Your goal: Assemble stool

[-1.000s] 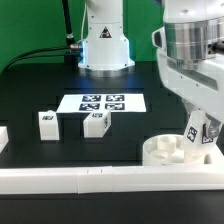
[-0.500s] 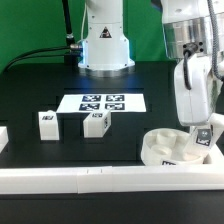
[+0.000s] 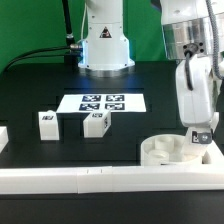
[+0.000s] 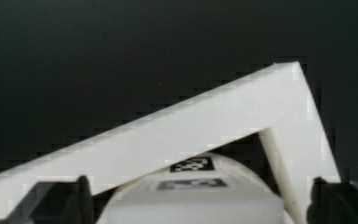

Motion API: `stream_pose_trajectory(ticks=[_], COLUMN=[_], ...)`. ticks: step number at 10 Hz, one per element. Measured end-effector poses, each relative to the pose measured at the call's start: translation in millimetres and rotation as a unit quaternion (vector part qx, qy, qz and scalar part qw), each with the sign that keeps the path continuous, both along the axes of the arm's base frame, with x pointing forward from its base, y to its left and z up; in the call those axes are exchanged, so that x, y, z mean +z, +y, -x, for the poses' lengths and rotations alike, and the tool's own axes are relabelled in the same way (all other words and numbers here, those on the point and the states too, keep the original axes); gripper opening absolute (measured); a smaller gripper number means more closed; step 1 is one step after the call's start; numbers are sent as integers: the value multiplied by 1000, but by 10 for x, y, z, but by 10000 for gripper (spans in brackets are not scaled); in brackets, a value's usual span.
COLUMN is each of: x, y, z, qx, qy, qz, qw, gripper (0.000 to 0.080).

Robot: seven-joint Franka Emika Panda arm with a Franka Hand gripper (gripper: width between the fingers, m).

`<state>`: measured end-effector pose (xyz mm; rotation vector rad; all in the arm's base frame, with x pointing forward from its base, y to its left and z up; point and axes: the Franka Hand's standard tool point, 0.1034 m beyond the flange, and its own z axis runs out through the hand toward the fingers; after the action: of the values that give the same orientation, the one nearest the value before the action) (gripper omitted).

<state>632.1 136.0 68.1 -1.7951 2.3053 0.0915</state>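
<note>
Jaws stand apart, straddling without touching the small white tagged plastic leg block [image 4: 194, 188], apparently seated in the round white ring-shaped plastic seat [image 3: 170, 152] at the exterior view's right; recommend the gripper [image 3: 198, 132] lift straight upward, to avoid dislodging it.

robotics lab bench, black table [image 3: 30, 92], green backdrop [image 3: 30, 25], tagged marker board [image 3: 103, 102], robot arm base [image 3: 105, 45]

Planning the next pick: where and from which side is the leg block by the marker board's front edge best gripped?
Probably from straight above, closing on the upper part of the leg block across its two faces toward the exterior view's left and right. It stands on the table, those faces look flat and parallel, and the other leg block stands well apart.
</note>
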Motion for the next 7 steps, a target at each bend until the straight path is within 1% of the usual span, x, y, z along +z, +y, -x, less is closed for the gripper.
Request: stream_pose_trajectory(ticks=[1, 2, 3, 4, 5, 7], x=[72, 144, 236, 374, 363, 351], y=[-18, -24, -20, -60, -73, -78], z=[-27, -38, -40, -105, -138, -135], qx=[66, 118, 209, 300, 327, 398], qy=[-16, -25, -32, -45, -57, -71], qz=[5, 8, 12, 12, 20, 29], qw=[998, 993, 977, 953, 943, 914], gripper=[639, 647, 647, 649, 649, 649])
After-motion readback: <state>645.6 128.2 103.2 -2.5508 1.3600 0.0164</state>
